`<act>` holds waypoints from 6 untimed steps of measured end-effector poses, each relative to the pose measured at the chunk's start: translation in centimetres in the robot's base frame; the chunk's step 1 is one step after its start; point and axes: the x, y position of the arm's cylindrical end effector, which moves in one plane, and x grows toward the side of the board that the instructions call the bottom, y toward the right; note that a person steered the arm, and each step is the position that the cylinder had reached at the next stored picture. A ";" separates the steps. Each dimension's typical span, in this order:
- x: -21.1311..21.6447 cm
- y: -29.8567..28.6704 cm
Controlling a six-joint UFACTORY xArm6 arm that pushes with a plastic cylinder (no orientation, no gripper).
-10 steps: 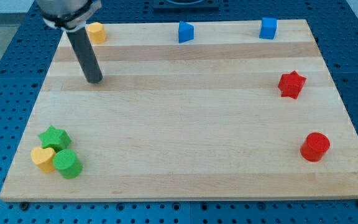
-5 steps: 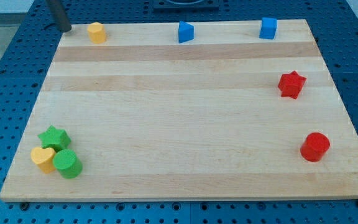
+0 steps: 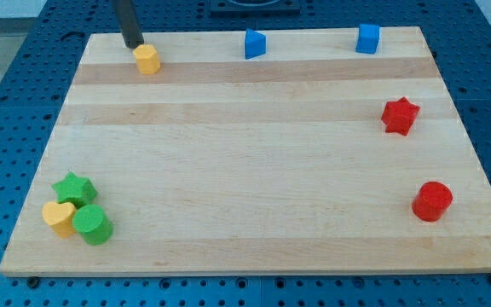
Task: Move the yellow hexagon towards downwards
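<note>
A: Where is the yellow hexagon (image 3: 147, 59)?

B: Near the view's top-left corner of the table (image 3: 254, 170), a little way in from the top edge. My tip (image 3: 134, 44) stands just beside it, on its upper-left side, toward the view's top. Whether the two touch I cannot quite tell from this angle; they look to be in contact or nearly so.

A: And the claw, is it apart or together?

B: There is no claw on this arm, only the dark rod, so there is nothing to hold apart or together.

A: Which step is this, then?

B: I judge it the push itself, at its start: the tip sits behind the block on the side away from the view's bottom (the right side for a downward shove).

A: What does the next move call for?

B: A drive toward the view's bottom, with the tip brought over the block's middle, since it sits slightly left and could skew the block rightward. The path below is bare wood. The green star (image 3: 75, 188), yellow heart (image 3: 58, 217) and green cylinder (image 3: 91, 223) huddle well apart at the bottom-left; the blue blocks (image 3: 255, 43) and the red star (image 3: 400, 115) lie far off.
</note>
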 end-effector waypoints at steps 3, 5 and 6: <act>9.3 1.1; 5.8 1.4; 4.8 3.6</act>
